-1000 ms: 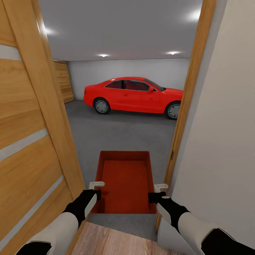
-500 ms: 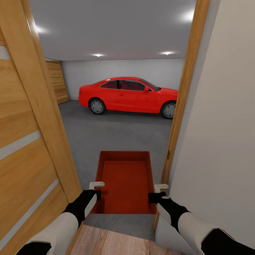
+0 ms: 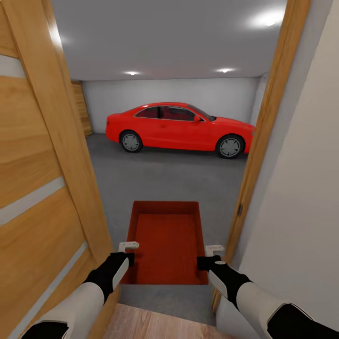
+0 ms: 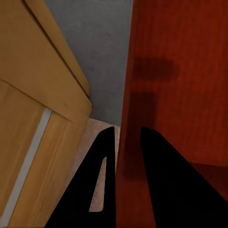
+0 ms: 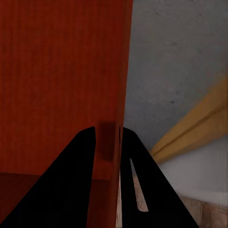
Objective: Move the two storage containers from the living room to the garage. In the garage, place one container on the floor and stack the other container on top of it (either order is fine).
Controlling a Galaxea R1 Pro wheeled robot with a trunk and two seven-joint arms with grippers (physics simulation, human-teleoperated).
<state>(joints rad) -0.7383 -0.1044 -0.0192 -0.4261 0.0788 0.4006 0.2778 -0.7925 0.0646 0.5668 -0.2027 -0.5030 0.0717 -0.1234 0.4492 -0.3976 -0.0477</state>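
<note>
Nearest the head camera, a strip of light wood-plank flooring [image 3: 155,322] ended at the threshold, and both white-and-black forearms reached forward over it. The left gripper [image 3: 128,252] was clamped on the left long wall of the storage container [image 3: 167,240], near its near-left corner; the right gripper [image 3: 211,254] was clamped on the right long wall, near the near-right corner. The orange-red box hung level between them, open side up, in the doorway, with the grey floor [image 3: 165,181] showing beneath and beyond it.

The left wrist view gave what the head view could not: the left gripper [image 4: 127,142] had one dark finger on each face of the thin wall of the storage container [image 4: 180,71], the wall pinched between them. It also showed the wooden door [image 4: 33,95] just beside that arm, with a pale stripe across it, and the plank flooring meeting the grey floor [image 4: 97,42] below. The right wrist view likewise showed the right gripper [image 5: 108,137] straddling the wall of the storage container [image 5: 61,71], with the wooden door frame [image 5: 199,128] near and the grey floor [image 5: 175,61] underneath.

Farther on in the head view, the door [image 3: 33,165] stood open at the left and the door frame [image 3: 268,141] rose at the right beside a beige wall [image 3: 306,188]. Beyond, in the garage, a red car [image 3: 179,127] stood side-on before a pale back wall [image 3: 188,94], with wood-plank doors [image 3: 82,108] at far left and ceiling lights above.
</note>
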